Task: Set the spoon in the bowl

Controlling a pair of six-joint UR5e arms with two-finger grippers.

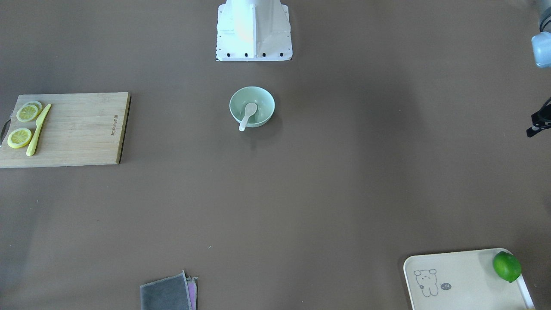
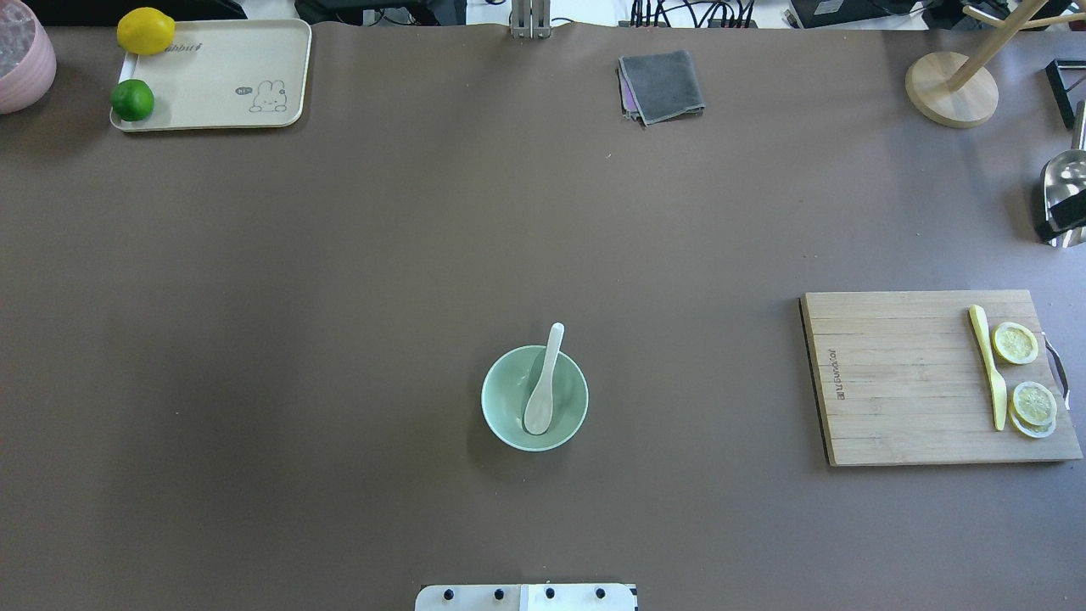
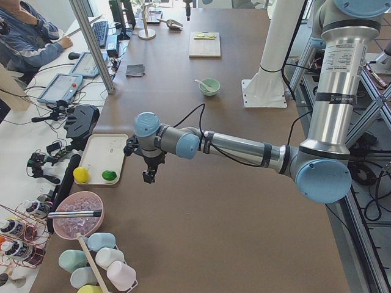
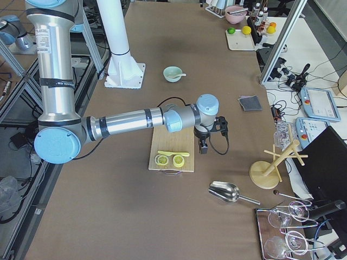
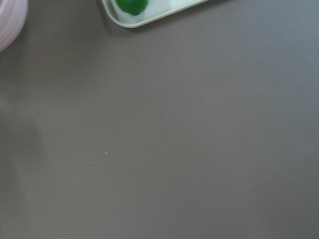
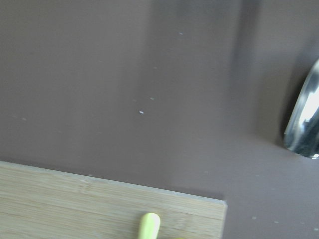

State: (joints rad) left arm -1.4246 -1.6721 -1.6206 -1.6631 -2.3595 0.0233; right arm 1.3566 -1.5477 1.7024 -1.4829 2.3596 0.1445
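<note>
The white spoon [image 1: 248, 114] lies in the pale mint-green bowl [image 1: 267, 114] at the table's middle, in front of the robot's base. Its scoop rests inside and its handle sticks out over the rim. The overhead view shows the spoon [image 2: 543, 390] and bowl [image 2: 496, 416] the same way. No gripper is near them. My left gripper [image 3: 148, 177] hangs over the table by the tray at the left end and holds nothing. My right gripper [image 4: 203, 149] hangs just beyond the cutting board at the right end. I cannot tell whether either is open or shut.
A wooden cutting board [image 2: 899, 382] with a yellow knife [image 2: 988, 365] and lemon slices [image 2: 1016, 343] lies on the right. A metal scoop [image 4: 225, 191] lies past it. A cream tray [image 2: 221, 85] holds a lime [image 2: 132, 100] and a lemon [image 2: 146, 30]. A grey cloth [image 2: 662, 85] lies at the far edge.
</note>
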